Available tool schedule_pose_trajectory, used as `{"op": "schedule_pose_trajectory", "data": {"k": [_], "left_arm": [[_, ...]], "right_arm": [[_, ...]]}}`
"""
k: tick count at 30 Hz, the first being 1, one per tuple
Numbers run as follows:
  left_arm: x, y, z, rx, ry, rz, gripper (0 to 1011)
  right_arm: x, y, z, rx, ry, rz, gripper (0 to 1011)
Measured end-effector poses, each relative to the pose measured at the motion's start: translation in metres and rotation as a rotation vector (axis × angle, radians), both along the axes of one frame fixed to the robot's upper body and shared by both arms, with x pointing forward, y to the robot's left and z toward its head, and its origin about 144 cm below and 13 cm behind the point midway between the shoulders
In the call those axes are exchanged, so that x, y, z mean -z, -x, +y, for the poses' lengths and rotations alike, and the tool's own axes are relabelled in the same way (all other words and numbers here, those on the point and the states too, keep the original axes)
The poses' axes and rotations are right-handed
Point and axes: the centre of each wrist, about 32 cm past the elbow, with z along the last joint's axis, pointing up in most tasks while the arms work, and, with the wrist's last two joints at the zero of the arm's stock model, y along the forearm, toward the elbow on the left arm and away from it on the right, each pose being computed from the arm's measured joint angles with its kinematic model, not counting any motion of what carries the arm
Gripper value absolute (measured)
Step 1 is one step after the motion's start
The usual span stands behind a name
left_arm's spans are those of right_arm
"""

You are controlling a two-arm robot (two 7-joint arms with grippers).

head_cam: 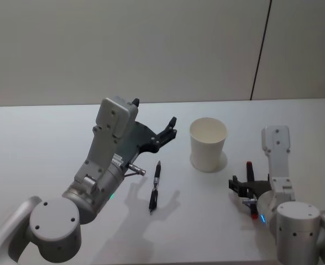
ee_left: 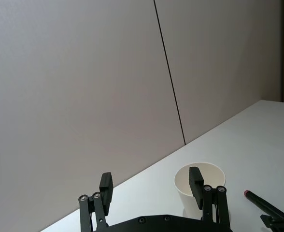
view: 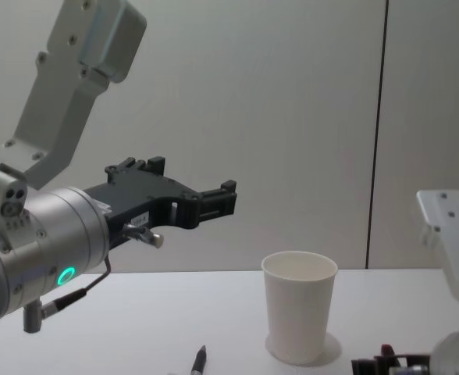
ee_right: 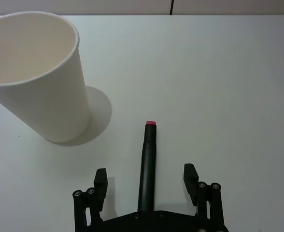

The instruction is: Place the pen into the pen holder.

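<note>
The pen holder (head_cam: 208,144) is a white paper cup standing upright on the table, also seen as the cup (ee_right: 35,77) (view: 298,316) (ee_left: 207,176). A black pen (head_cam: 155,187) lies on the table left of it, its tip (view: 199,361) just showing low in the chest view. My left gripper (head_cam: 169,130) (view: 223,200) (ee_left: 150,186) hangs open and empty in the air above that pen. A second black pen with a red end (ee_right: 148,162) (head_cam: 250,168) (ee_left: 256,199) lies on the table right of the cup. My right gripper (ee_right: 145,179) (head_cam: 244,186) is low and open, its fingers either side of this pen.
The white table (head_cam: 52,138) runs back to a plain grey wall with a dark vertical seam (head_cam: 261,49). Open surface lies left of and behind the cup.
</note>
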Motion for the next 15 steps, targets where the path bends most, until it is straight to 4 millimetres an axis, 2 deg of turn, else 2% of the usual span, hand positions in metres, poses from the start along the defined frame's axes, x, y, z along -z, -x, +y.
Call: {"op": "schedule_pose_trajectory", "data": {"k": [5,15], "left_arm": [[0.0000,0.0000,0.0000,0.000,0.000,0.000,1000],[0.0000,0.0000,0.0000,0.000,0.000,0.000,1000]], "right_arm": [[0.0022,-0.0007,0.0008,0.002,-0.001,0.015,940],[0.0072,-0.0026,0.0023,0.005,-0.004,0.042,657]]}}
